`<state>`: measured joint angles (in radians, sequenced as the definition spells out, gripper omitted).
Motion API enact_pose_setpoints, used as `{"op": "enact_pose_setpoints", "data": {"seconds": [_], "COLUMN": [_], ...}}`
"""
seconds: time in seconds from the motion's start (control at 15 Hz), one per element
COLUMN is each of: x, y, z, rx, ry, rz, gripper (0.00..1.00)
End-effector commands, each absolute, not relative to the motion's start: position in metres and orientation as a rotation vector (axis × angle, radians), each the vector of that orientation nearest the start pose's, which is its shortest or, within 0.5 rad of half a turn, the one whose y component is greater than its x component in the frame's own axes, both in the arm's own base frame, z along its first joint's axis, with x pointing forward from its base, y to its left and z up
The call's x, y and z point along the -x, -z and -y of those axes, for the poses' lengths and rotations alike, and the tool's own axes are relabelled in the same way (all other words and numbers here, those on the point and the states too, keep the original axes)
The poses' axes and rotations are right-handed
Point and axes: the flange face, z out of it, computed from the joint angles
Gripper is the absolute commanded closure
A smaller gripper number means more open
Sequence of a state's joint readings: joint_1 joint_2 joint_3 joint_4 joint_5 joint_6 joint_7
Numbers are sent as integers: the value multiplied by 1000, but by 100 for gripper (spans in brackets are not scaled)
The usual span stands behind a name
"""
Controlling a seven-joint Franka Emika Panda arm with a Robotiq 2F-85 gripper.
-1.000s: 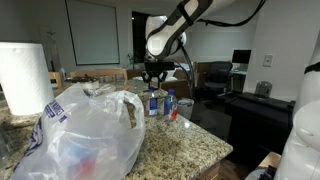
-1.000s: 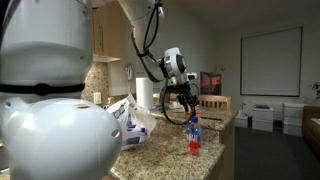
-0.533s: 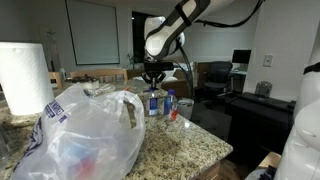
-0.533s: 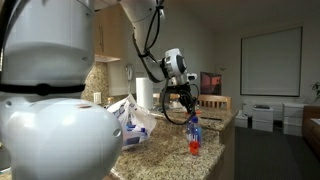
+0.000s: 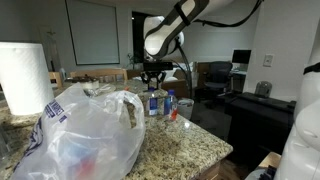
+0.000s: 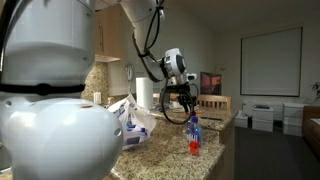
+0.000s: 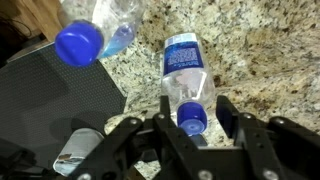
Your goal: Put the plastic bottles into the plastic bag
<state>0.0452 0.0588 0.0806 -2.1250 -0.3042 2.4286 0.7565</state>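
Now | gripper (image 7: 195, 112) jaws apart, astride the cap | plastic bottle (image 7: 186, 65) upright directly below, long axis vertical | at the countertop (image 5: 200, 150) end away from the plastic bag (image 5: 80, 135)

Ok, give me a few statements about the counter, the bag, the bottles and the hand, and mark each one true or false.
1. The plastic bag lies on a granite countertop. True.
2. The hand hangs over the bag. False: it is above the plastic bottles, beyond the bag.
3. The bottle caps in the wrist view are red. False: they are blue.
4. A paper towel roll stands upright near the bag. True.
5. The hand's fingers sit either side of one bottle's cap. True.
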Motion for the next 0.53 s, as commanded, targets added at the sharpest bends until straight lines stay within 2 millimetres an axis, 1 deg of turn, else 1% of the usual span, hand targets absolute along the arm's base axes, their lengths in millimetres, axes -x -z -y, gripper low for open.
{"op": "enact_pose_setpoints", "data": {"seconds": [0.0,0.13,0.2,0.27,0.33,0.47], "x": [-576,-578,-576,-565,-574,-573], "y": [-406,-405,-406,-414,-404,-408], "z": [-70,-69,-72,-76,-71,-75], "rx": [3109,3094,3080,3051,3068,3050], "ry": [455,429,414,407,447,436], "rz": [-689,-704,-705,-698,-727,-723], "gripper": [20,7,2,0,11,0]}}
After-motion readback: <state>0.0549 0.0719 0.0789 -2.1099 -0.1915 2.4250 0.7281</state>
